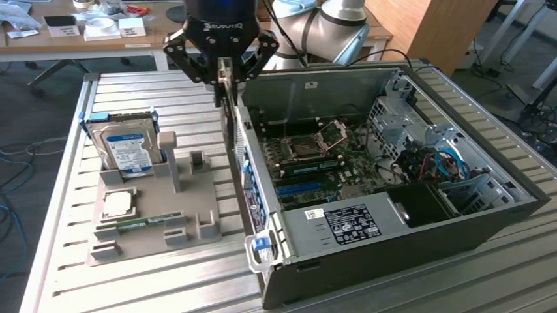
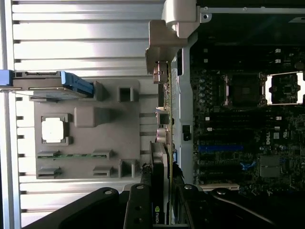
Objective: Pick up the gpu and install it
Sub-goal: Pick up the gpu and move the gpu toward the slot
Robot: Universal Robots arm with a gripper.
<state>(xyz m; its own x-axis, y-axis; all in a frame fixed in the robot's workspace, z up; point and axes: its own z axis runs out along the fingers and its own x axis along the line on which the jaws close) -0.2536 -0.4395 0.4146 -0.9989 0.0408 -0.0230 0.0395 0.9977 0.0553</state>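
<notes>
I have the gripper (image 1: 224, 79) partly closed on the gpu (image 2: 162, 157), hanging edge-on just above the computer case (image 1: 487, 215) rear wall; light, stiff, fragile, I judge, best pinched across cooler and board.

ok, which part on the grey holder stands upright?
The blue-labelled hard drive, standing on edge in its slot; the RAM stick stands on edge too, and the CPU lies flat.
</notes>
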